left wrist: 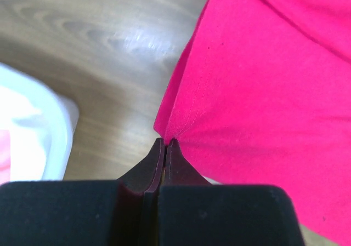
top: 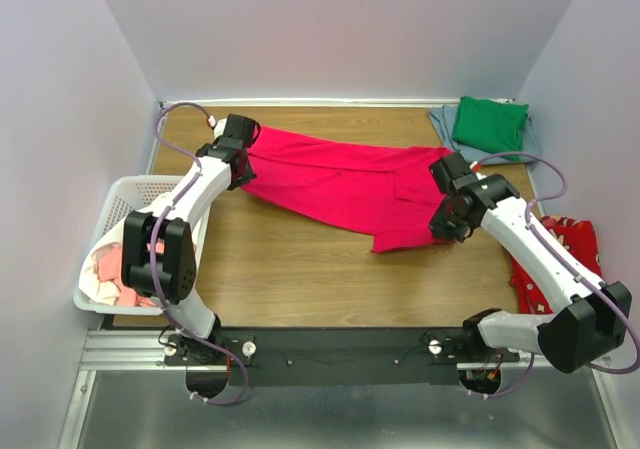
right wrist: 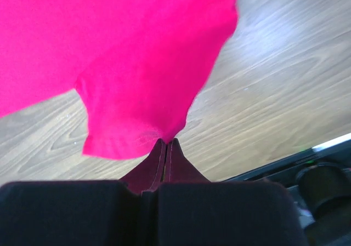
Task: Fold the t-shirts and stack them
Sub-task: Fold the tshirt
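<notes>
A crimson-pink t-shirt (top: 340, 181) lies stretched across the middle of the wooden table (top: 300, 279), running from back left to front right. My left gripper (top: 238, 161) is shut on its left edge, the cloth (left wrist: 258, 87) pinched at the fingertips (left wrist: 165, 142). My right gripper (top: 447, 209) is shut on the shirt's right side, where a sleeve (right wrist: 137, 103) hangs from the closed tips (right wrist: 166, 141). A folded green t-shirt (top: 489, 124) rests on a grey-blue one (top: 440, 121) at the back right corner.
A white lattice basket (top: 115, 204) at the left table edge holds salmon-pink and white cloth (top: 108, 274). A red patterned cloth (top: 575, 244) lies at the right edge beside my right arm. Grey walls enclose the table on three sides.
</notes>
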### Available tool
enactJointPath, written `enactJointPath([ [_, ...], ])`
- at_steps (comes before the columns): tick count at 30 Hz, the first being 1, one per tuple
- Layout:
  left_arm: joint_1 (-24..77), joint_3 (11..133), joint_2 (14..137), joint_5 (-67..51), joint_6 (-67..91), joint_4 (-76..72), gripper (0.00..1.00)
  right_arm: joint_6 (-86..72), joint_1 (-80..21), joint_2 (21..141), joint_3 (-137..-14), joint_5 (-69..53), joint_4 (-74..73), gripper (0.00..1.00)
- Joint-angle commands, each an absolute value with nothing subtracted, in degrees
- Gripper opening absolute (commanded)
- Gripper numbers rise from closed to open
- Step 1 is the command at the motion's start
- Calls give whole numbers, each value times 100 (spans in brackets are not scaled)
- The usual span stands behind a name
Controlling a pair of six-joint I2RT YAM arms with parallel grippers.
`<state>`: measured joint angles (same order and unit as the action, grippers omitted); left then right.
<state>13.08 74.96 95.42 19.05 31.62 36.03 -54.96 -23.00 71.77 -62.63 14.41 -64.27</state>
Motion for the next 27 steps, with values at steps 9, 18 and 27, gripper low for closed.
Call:
enactJointPath([
  [9, 1397, 6381, 8684, 2312, 3726, 3867, 0, -5300, -2347, 6838, -7260, 2601, -7699, 1],
  [18, 1477, 6248, 8779, 2153, 3937, 3858, 0, -5239, -2347, 6837, -7383, 2671, -7691, 1],
  [27, 1459, 7417, 9588, 2250, 3823, 3929, 0, -4957, -2241, 7417, -7576, 3067, -6812, 1],
])
